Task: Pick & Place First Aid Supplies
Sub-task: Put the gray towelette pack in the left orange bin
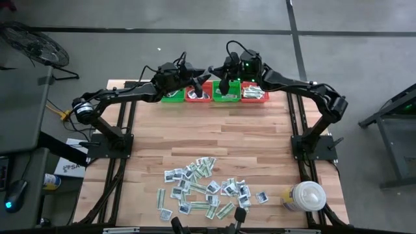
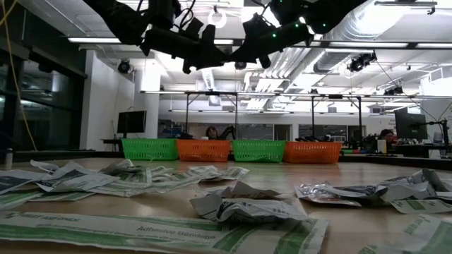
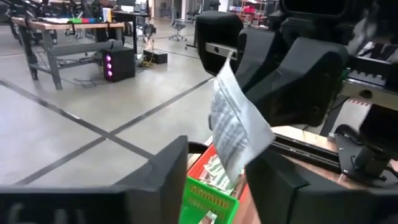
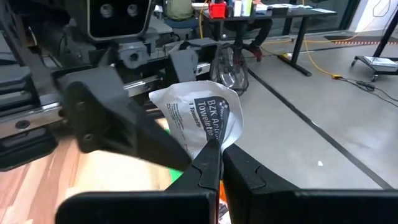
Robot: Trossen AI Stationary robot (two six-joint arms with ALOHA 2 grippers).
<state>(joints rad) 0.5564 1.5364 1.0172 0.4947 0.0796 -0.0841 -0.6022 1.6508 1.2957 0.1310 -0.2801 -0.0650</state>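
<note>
My right gripper [image 4: 216, 146] is shut on one white first aid packet [image 4: 199, 115] with dark print, high above the row of baskets at the table's far edge. My left gripper [image 3: 221, 180] faces it, open. Its two fingers stand either side of the packet's free end [image 3: 235, 134]; I cannot tell whether they touch it. In the high view the left gripper [image 1: 200, 79] and the right gripper [image 1: 218, 75] meet over the baskets. The other first aid supplies [image 1: 208, 188] lie flat in a loose heap near the table's near edge. My right gripper pinches one edge of the white packet [image 4: 210, 138] between its two fingers. The fingers come about level from the table's right. The packet sticks out past the fingertips toward the left gripper, crumpled and lifted clear above the baskets.
Four baskets stand in a row at the far edge: green [image 1: 172, 95], orange [image 1: 197, 95], green [image 1: 226, 94], orange [image 1: 255, 94]. Some hold packets. A big white round lidded container [image 1: 307, 196] stands at the near right corner. Bare wood lies between the baskets and the heap.
</note>
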